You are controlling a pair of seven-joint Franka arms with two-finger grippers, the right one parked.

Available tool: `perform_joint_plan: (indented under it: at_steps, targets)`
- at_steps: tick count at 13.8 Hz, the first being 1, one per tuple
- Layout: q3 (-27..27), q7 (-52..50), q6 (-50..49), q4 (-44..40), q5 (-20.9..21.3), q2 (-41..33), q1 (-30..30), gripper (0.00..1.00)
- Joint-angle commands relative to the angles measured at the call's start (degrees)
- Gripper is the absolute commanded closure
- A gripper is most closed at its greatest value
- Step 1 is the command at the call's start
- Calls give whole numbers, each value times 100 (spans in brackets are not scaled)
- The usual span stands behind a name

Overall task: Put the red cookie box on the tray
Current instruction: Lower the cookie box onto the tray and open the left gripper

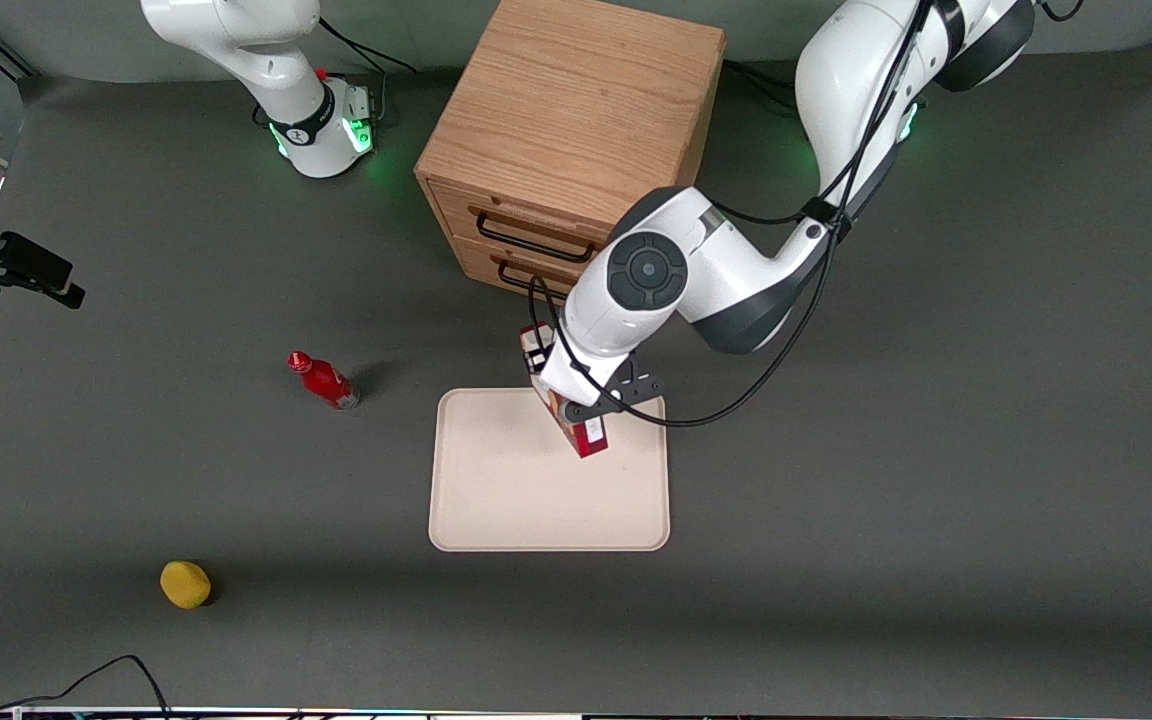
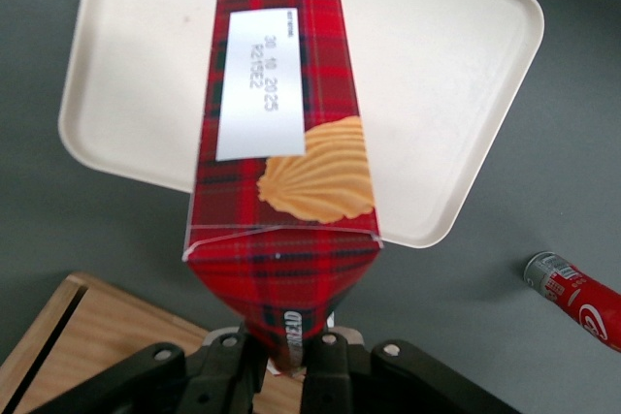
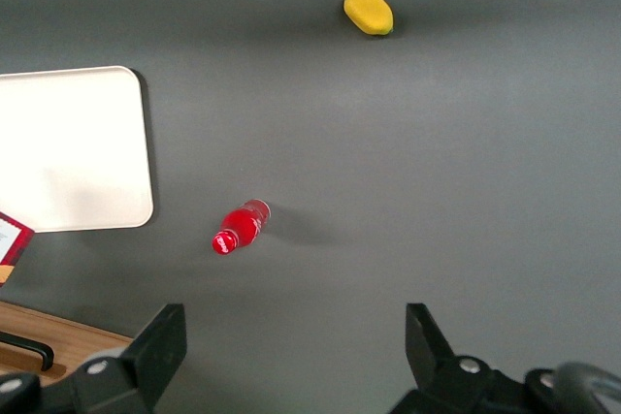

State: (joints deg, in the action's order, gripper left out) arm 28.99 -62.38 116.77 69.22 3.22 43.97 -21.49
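Gripper point(image 2: 288, 351) clamped narrow on one end of the red cookie box point(image 2: 281, 181), fingers pinching the folded end flap. Box hanging out from the claw, long axis running away from the fingers, far end w/ white date label aimed over the tray point(image 2: 456, 65).

Front view: gripper point(image 1: 576, 405) well above the tray point(image 1: 496, 500) at the rim nearest the wooden drawer cabinet point(image 1: 566, 140). Box point(image 1: 586, 432) tilted, lower end over the tray surface near that rim, middle hidden by the wrist, so contact w/ the tray not clear. Probably carried, not set down yet.

Key relation: box axis points from the cabinet toward the tray's middle, so laying it flat likely means lowering and tipping that way. Arm reaching in over the cabinet's drawer fronts, elbow bent, wrist angled down.

Red bottle point(image 1: 324, 380) and yellow fruit point(image 1: 185, 584) well apart from the tray, toward the parked arm's end.
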Motion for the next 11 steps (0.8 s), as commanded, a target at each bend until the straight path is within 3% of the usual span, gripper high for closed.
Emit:
perform_joint_plan:
  at_steps: [1,11]
  targets:
    - [-7,278,179,-5,-84,103,22,81]
    - [-217,393,390,56,-31,507,189,81]
